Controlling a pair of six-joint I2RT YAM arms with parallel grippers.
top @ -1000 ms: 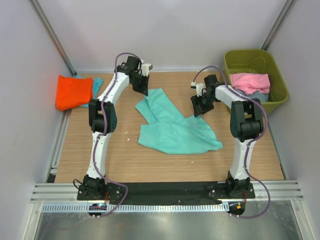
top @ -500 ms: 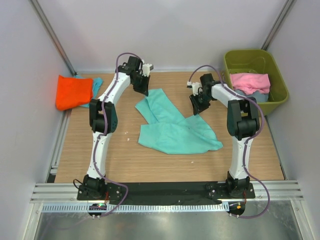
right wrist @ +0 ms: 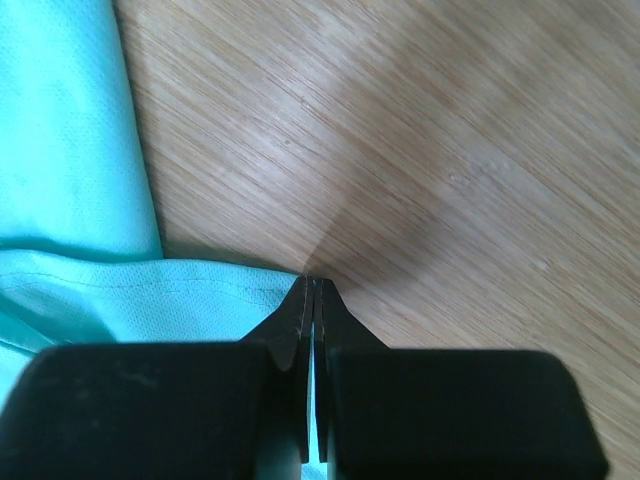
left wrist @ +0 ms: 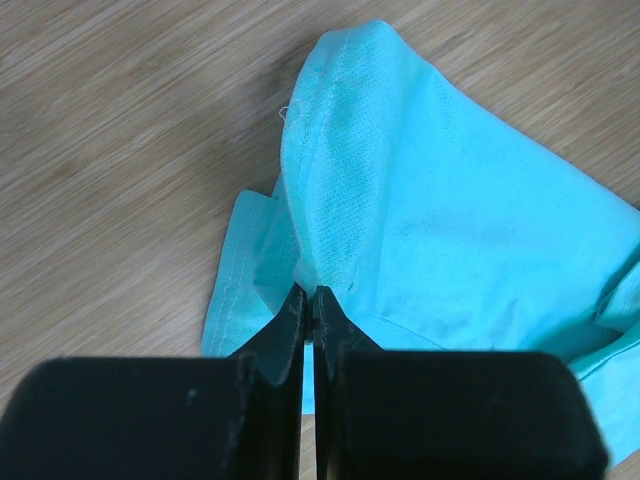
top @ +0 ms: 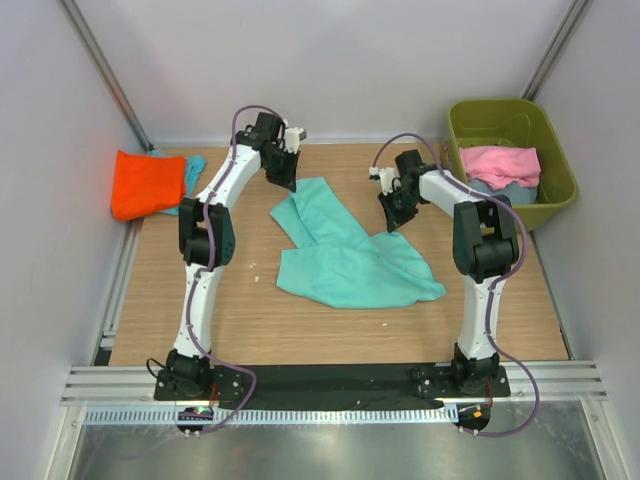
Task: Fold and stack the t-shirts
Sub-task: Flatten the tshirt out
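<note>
Pinching the teal t-shirt (top: 350,262) at two spots, the robot is at the grasp that begins spreading it flat. The left gripper (left wrist: 308,300) is clamped on a ridge of cloth at its tips. The right gripper (right wrist: 312,285) is closed on the hem edge, with bare table (right wrist: 450,150) just beyond its tips. Next, I judge, both must lift and draw apart evenly, or the thin right-hand bite may slip.

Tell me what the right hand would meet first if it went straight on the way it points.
The right hand pinches the hem of the teal t-shirt; just beyond its tips lies the wooden table, probably very near, though depth is unclear.
</note>
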